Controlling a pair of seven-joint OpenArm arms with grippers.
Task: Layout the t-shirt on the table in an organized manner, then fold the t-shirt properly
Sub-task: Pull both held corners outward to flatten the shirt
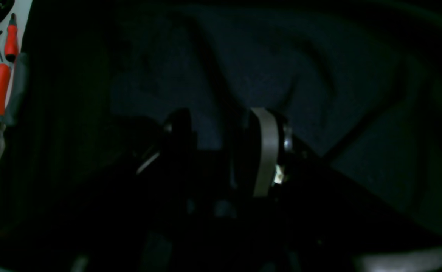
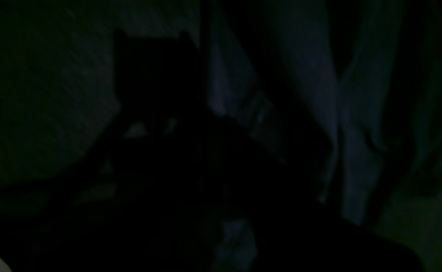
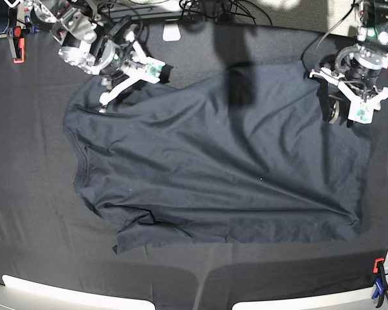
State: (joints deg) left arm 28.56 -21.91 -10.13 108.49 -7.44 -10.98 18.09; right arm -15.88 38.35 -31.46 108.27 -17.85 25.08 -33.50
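The dark charcoal t-shirt lies spread sideways on the black table, with its collar toward the left and its hem toward the right. My right gripper is at the shirt's upper left corner, tips down on the cloth edge and shut on it. The right wrist view is very dark and shows folds of the t-shirt and bare table. My left gripper hangs over the upper right corner of the hem. In the left wrist view its fingers stand apart, open, over the t-shirt.
Red clamps sit at the table's far left corner and near right corner, with a blue clamp below. Red-handled pliers lie on the white rim. Cables and a white block line the far edge.
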